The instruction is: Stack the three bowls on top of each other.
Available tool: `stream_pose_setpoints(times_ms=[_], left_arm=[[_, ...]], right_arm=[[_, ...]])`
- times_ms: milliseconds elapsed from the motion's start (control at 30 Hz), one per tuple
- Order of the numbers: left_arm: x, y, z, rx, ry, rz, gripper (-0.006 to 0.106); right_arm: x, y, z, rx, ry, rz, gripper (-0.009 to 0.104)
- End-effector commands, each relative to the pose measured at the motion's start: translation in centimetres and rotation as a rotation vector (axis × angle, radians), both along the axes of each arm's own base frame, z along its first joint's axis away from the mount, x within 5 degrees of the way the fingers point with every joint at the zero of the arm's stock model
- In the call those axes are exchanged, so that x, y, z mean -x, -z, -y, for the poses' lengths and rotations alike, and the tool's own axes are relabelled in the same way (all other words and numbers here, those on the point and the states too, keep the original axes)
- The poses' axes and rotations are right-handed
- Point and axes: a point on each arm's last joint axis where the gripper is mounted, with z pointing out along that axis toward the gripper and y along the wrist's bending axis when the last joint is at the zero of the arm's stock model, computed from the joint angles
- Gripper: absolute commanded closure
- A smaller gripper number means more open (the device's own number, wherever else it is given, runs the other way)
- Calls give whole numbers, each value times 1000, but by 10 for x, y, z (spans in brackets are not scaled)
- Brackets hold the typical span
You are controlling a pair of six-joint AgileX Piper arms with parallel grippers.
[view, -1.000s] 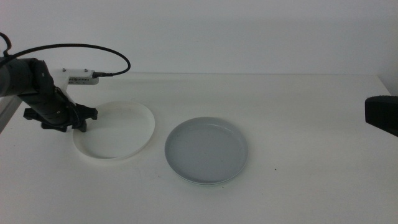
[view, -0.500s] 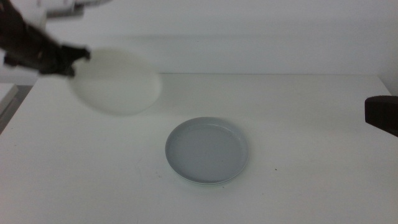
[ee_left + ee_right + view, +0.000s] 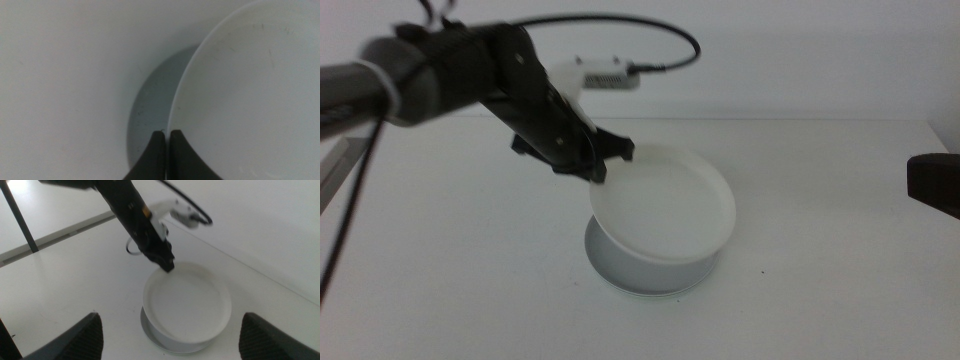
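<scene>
One white bowl hangs tilted over the grey bowl — left gripper pinching its rim for centring; right gripper waits aside, spread.

Matte black jointed arm, white wrist camera box, looping black cable

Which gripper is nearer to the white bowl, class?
Left. The left gripper pinches the white bowl by its rim, holding it over the grey bowl. The right gripper waits at the table's right edge, well clear.
</scene>
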Motion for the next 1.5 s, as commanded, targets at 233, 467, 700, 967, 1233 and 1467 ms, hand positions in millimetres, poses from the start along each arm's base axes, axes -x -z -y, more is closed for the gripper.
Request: stream_pose_setpoints(times_ms=[233,467,700,967,1233,1467], left_arm=[[-12,39,7,-23,-14,-44,102],[-16,50,4,-45,2,-59,92],[-20,48,-18,-11,-17,-112,41],[13,-36,-55,-17,-63,61,7],[127,-90,-110,-54,-283,524,7],[193,-89,-137,-64,-396,616,7]], right_arm=[[-1,-1,1,-8,14,14,7],[-1,-1,1,-8,14,14,7],[-1,-1,1,-8,14,14,7],[-1,-1,1,-8,14,14,7],[-1,-1,1,-8,14,14,7],[-1,-1,1,-8,14,14,7]])
